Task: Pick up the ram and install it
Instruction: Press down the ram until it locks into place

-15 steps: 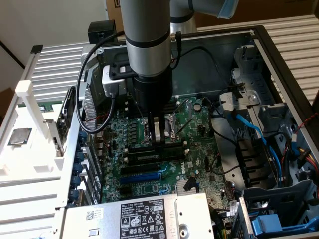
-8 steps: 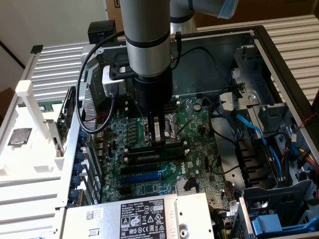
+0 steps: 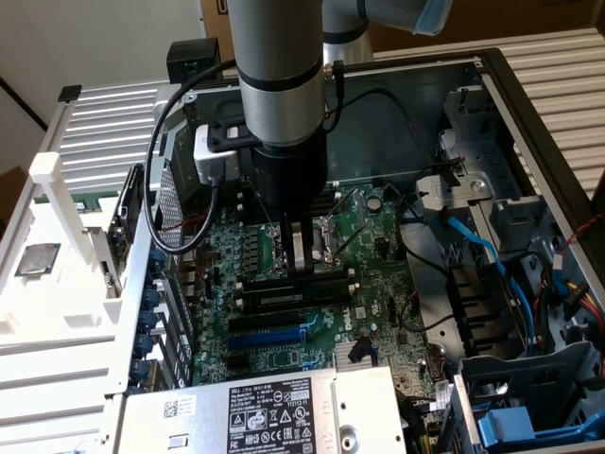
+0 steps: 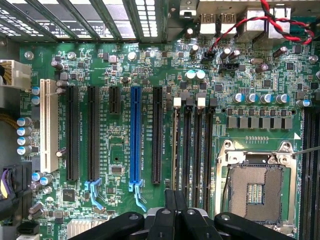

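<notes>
Exterior view, gripper (image 3: 301, 253): dark two-finger tool on the grey arm, reaching down into the open computer case. Its tips are low over the memory slots, just beside the processor socket.
Jaws: closed together, with no gap showing between the black fingers (image 4: 170, 215) in the wrist view. The exterior view's pale strip at the tips is hard to read, and I cannot tell whether anything is pinched there.
Ram (image 4: 178, 150): long, thin, dark-green stick. It seems to stand edge-on in the memory slot in line with the fingertips, and its chips and label are visible in the exterior view.
Long black memory slots with white end clips (image 4: 201, 145): four lie side by side. Their near ends are covered by the fingers.
Square metal-framed processor socket (image 4: 256, 192): just beside the slots and partly cut off at the frame edge.
Blue expansion slot (image 4: 135, 135): on the slots' other side.
Green motherboard (image 3: 378, 255): its far part is hidden behind the arm.
Square silver processor chip (image 3: 38, 258): on the white rack at the exterior view's left, well apart.
</notes>
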Controlling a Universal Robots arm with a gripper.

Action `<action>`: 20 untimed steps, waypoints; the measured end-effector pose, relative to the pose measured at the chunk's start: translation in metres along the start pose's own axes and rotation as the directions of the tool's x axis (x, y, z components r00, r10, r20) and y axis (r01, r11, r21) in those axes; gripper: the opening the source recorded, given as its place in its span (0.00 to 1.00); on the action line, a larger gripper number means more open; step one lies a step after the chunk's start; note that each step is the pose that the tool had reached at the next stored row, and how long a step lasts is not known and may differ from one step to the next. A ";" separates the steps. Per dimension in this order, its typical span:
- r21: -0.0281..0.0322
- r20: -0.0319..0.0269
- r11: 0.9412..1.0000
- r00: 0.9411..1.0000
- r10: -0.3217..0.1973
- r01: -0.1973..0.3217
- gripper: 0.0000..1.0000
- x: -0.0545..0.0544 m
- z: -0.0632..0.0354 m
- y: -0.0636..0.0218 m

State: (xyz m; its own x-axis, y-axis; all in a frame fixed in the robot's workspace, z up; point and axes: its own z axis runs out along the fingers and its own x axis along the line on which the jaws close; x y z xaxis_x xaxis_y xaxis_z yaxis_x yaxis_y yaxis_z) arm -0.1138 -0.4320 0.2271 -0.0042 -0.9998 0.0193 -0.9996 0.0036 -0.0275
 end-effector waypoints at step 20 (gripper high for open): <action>0.000 0.003 1.000 1.000 0.000 0.000 0.10 0.001 -0.0133 0.0212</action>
State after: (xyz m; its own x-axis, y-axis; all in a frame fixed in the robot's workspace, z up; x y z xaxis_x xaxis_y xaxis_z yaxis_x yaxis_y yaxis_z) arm -0.1353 -0.4327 0.2398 -0.0042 -0.9999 0.0160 -0.9996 0.0037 -0.0273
